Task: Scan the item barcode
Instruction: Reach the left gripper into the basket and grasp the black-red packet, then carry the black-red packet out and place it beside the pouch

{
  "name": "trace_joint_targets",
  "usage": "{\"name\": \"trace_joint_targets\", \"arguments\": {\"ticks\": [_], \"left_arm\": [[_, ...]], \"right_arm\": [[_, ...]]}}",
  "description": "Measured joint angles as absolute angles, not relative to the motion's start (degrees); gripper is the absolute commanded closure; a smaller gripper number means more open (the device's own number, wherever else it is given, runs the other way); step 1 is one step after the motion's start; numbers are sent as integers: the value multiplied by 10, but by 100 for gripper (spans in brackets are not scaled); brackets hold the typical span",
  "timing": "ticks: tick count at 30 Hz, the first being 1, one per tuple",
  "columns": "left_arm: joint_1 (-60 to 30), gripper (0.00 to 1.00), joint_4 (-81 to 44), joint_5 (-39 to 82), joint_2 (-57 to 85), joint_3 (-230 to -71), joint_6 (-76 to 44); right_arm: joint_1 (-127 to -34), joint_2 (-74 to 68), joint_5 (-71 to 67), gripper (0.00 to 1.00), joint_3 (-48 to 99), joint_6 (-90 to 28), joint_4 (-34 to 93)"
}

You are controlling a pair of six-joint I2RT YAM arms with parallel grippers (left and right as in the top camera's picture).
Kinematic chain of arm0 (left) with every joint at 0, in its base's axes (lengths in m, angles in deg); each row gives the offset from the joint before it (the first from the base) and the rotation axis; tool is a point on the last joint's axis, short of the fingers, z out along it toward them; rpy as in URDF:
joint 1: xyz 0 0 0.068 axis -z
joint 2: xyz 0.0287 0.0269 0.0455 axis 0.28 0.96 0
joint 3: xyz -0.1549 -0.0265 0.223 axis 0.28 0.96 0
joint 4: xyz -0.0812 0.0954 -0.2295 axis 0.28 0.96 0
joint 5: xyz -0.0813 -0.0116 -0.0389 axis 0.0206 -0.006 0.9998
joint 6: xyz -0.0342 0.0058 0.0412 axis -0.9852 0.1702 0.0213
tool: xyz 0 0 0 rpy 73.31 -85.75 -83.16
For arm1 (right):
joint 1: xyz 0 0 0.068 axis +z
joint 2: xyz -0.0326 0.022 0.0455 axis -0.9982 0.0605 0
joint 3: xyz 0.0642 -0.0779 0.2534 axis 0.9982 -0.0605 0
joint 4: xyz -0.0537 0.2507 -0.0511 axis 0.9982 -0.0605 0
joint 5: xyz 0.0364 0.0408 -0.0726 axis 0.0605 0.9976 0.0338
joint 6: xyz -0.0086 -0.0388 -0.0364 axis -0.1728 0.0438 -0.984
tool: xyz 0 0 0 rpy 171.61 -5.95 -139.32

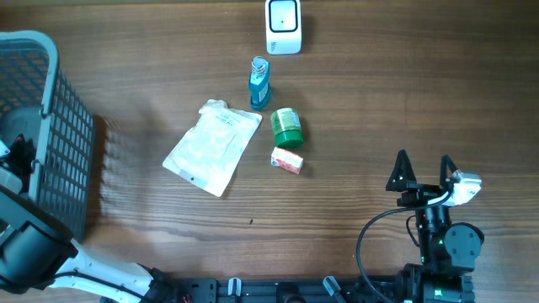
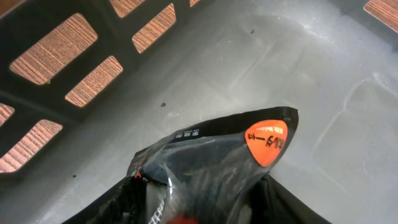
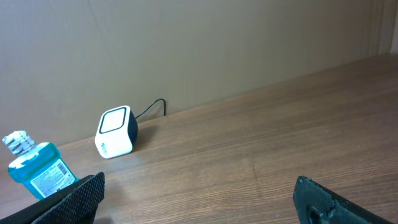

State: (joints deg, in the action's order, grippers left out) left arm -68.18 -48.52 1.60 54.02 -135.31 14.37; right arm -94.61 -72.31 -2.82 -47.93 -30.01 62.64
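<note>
Grey basket (image 1: 67, 126), one dark bag (image 2: 211, 168) inside, left jaws at it, grip unclear, right jaws spread, four items (image 1: 212, 145), one scanner (image 1: 283, 25)

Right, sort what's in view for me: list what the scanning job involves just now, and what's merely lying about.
Job in hand:
- barcode scanner
- dark bag with orange sticker, down in the basket

Lying about, at least for now:
- white pouch
- blue bottle
- green tub
- small pink box
</note>
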Motion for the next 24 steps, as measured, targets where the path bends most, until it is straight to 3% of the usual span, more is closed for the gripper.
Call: {"name": "trace_joint_targets", "arguments": {"ticks": [1, 5, 9, 10, 14, 24], "left_arm": [[-682, 55, -485, 16, 540, -1353, 144], [-682, 57, -485, 24, 540, -1353, 137], [-682, 73, -485, 49, 540, -1353, 122], [-682, 81, -485, 57, 540, -1353, 121], [-681, 94, -478, 80, 522, -1353, 95], [-680, 96, -479, 115, 470, -1347, 27]], "right_arm": [[-946, -723, -28, 0, -479, -300, 626], [-946, -723, -28, 0, -479, -300, 626], [-946, -723, -28, 0, -479, -300, 626], [-946, -723, -28, 0, -479, -300, 626], [-946, -723, -28, 0, -479, -300, 626], [-946, -723, -28, 0, -479, -300, 626]]}}
